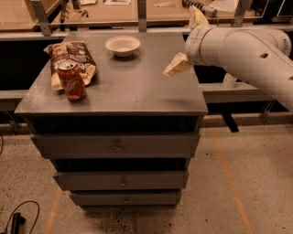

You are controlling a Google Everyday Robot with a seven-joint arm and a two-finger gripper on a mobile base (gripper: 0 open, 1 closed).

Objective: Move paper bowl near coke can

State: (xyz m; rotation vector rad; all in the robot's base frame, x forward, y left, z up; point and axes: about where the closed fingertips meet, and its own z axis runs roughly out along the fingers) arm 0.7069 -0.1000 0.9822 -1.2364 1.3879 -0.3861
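The off-white paper bowl [122, 45] sits at the back middle of the grey cabinet top [137, 87]. The red coke can [72, 81] stands upright near the front left, well apart from the bowl. My gripper [187, 41] hangs over the cabinet's right back edge, to the right of the bowl and above the surface. One cream finger [176, 65] points down-left, the other [197, 17] points up. They stand wide apart with nothing between them. The white arm [247, 52] comes in from the right.
A crinkled brown snack bag [68, 54] lies right behind the can at the left back. The cabinet has several drawers [116, 145] below. A wooden counter with metal posts [142, 13] runs behind. A black cable [18, 219] lies on the floor at the front left.
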